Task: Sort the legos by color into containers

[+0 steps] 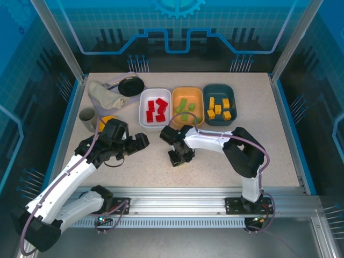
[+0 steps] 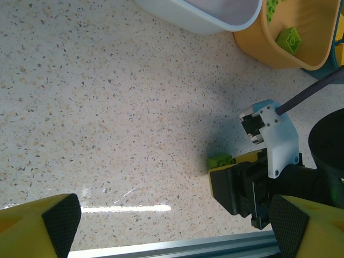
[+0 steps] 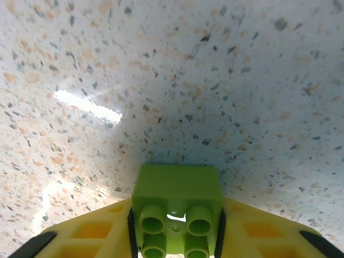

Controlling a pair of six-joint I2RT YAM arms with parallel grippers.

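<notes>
Now my right fingers (image 3: pixel 91 231) clamped on green brick (image 3: pixel 177 207), sitting on tabletop (image 1: pixel 269 140) just short of orange tray (image 1: pixel 187 89); tray lies straight beyond. Left fingers (image 2: pixel 37 226) apart, empty, further left of tray.

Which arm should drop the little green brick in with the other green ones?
Right, probably. The right gripper holds the green brick between its fingers, near the orange tray holding the green legos. The left gripper is open, off to the side.
</notes>
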